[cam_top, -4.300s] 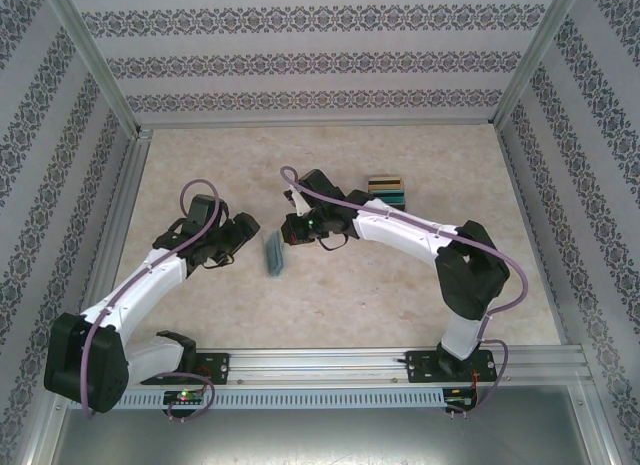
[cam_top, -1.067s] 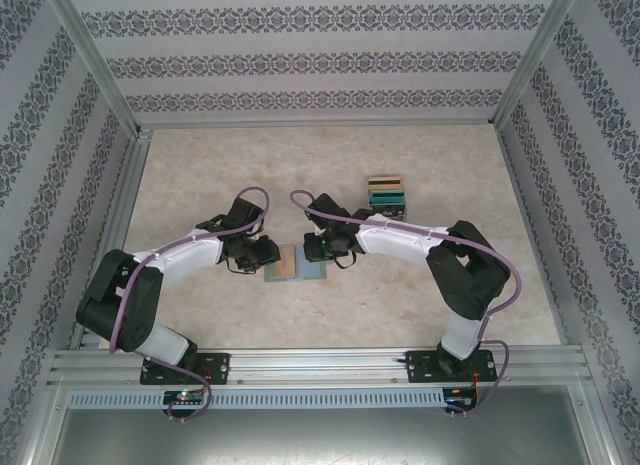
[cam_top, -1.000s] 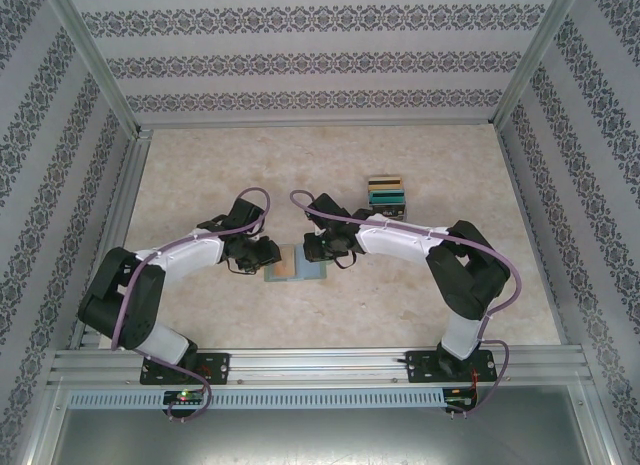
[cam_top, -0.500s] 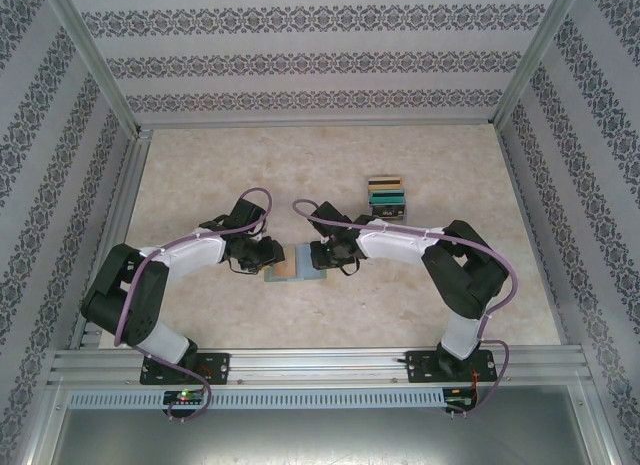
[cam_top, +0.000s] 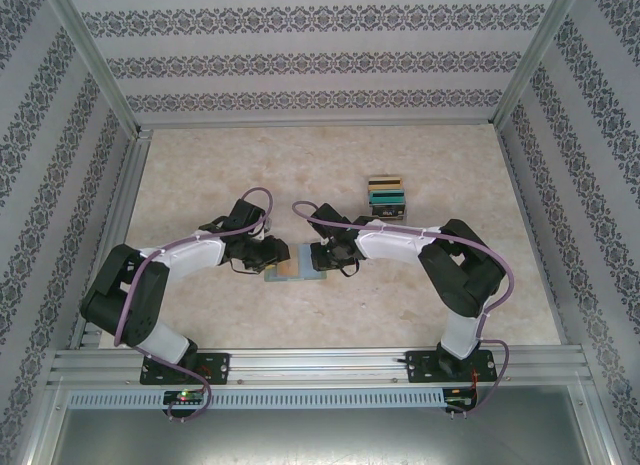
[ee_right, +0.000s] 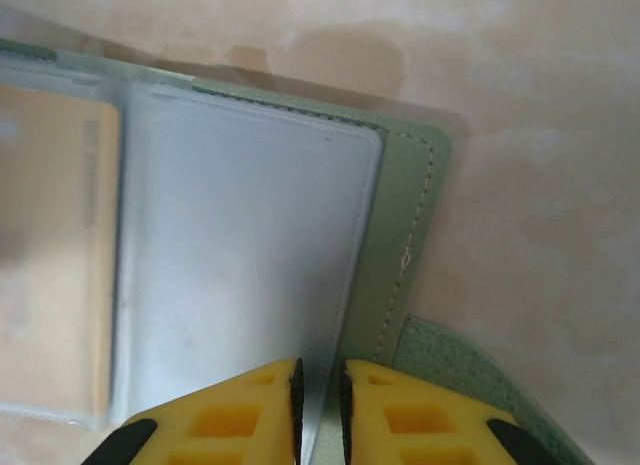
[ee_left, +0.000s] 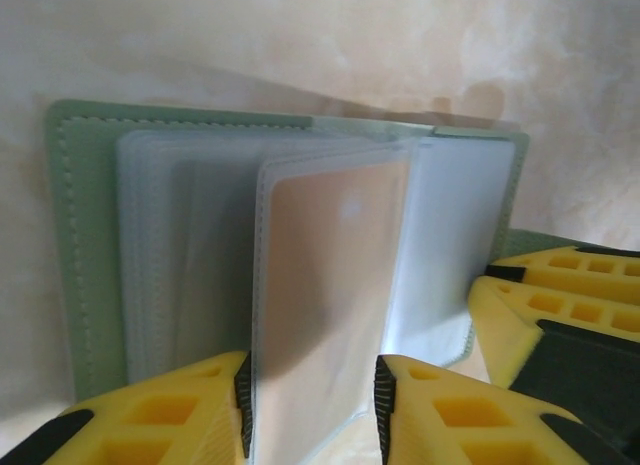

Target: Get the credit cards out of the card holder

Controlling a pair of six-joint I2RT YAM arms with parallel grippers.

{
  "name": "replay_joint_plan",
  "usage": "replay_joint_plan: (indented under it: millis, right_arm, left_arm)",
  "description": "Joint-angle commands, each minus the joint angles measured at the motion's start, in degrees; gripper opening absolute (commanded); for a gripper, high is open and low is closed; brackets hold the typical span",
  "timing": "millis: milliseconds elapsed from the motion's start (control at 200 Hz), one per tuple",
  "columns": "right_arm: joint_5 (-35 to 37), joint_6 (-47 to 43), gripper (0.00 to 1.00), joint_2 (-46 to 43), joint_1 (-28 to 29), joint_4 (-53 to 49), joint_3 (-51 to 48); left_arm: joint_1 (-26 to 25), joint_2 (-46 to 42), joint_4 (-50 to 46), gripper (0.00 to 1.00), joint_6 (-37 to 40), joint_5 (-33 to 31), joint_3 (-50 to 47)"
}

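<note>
**Holder** (cam_top: 296, 269): you had it lying open on the table (cam_top: 200, 165), directly between the two sets of fingers, with its clear sleeves fanned upward.

**Right gripper** (ee_right: 320, 395): the fingers were nearly together, part open over the near edge of the holder's right-hand leaf. The green cover ran just to their right. The strap tab (ee_right: 480, 385) lay beside it.

**Left gripper** (ee_left: 312, 410): the fingers were apart with one sleeve (ee_left: 300, 185) standing between them, its lower edge in the gap. You could not tell whether they pressed it or had let go.

**Gold card** (ee_left: 330, 275): one, inside that sleeve, straight ahead of the left fingers. It was not drawn out.

**Stack** (cam_top: 386, 198): a slotted rack or boxes in gold, teal and dark, standing beyond the right fingers and off to their right, well apart from the holder.

**Progress**
- **Done:** the holder was open.
- **Left:** at least the gold card.
  - The sleeve ahead of the right fingers looked empty.
  - The sleeves to the left of the left fingers were too cloudy to read.
- **Judgement:** the task was under way but not finished. No card was seen to be out yet.
</note>
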Motion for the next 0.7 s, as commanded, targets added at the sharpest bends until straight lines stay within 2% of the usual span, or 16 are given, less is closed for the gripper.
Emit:
replay_joint_plan:
  millis: [0,320,694]
  right_arm:
    - [0.55,1.14,0.21,1.54,0.64,0.53,-1.36]
    - [1.15,1.69,0.22,0.12,0.43,0.9,-1.99]
    - [3.25,4.03,0.23,-8.47,-2.47,3.45,-6.36]
  left_arm:
    - [-0.89,-1.85,5.6,0.39,-1.25,4.34,-1.13]
    - [-2.03,-2.33,10.93,0.4,-3.11,8.35,-0.74]
    - [-3.92,-0.35,12.48,0.4,-4.09,8.42,0.19]
